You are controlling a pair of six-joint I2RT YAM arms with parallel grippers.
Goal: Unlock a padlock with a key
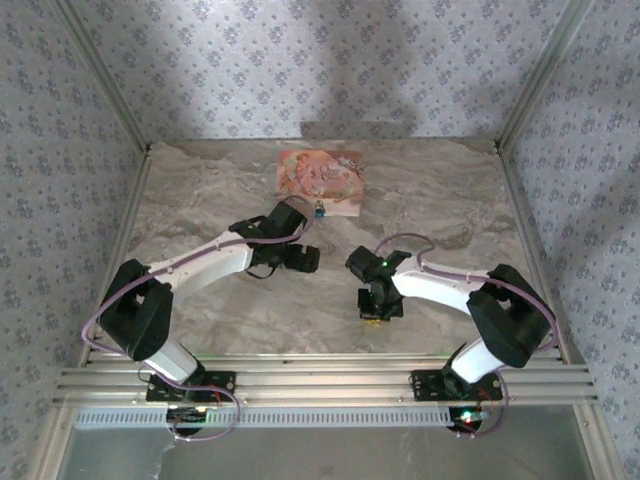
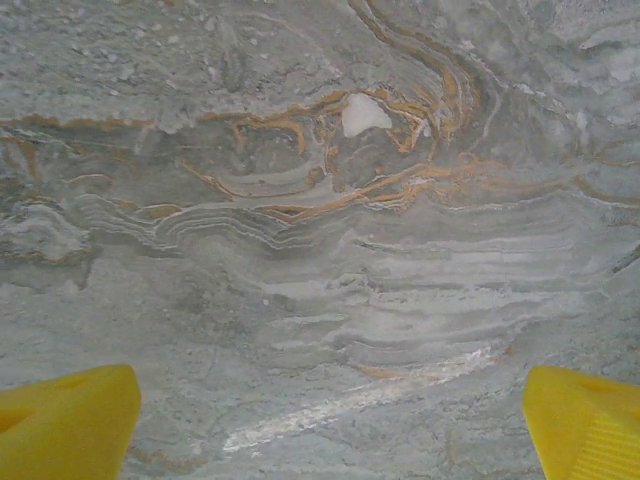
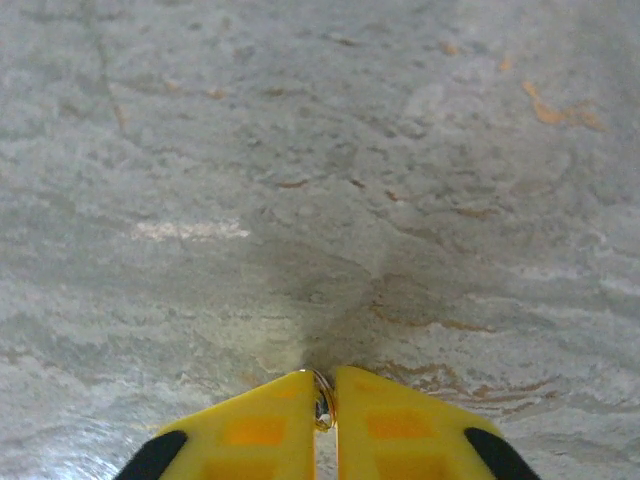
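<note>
Top external: marbled counter point(image 1: 450, 200), patterned walls on three sides. Flat pink box point(image 1: 320, 172) lies at the far middle. The padlock point(image 1: 319, 211), tiny and blue, sits at the box's near edge; whether it touches the box cannot be told at this size. Left hand point(image 1: 303, 260) is low over the counter, just near-left of the padlock and apart from it. Right hand point(image 1: 378, 312) is further toward the near edge, well apart from padlock and box, pointing down at the counter with a speck of yellow at its tip. From this height the set of either hand cannot be read.

Left wrist: settles it for the left hand point(image 2: 330, 425). Yellow fingers point(image 2: 65, 425) sit at the two bottom corners, spread wide, with bare veined counter point(image 2: 300, 250) between them.

Right wrist: the right hand point(image 3: 322, 385) has its yellow fingers point(image 3: 250, 425) pressed together, and a thin bright metal piece point(image 3: 322, 407) is pinched in the seam. It is too small to identify. The tips sit just above or on the grey counter point(image 3: 300, 150); which one cannot be told.
</note>
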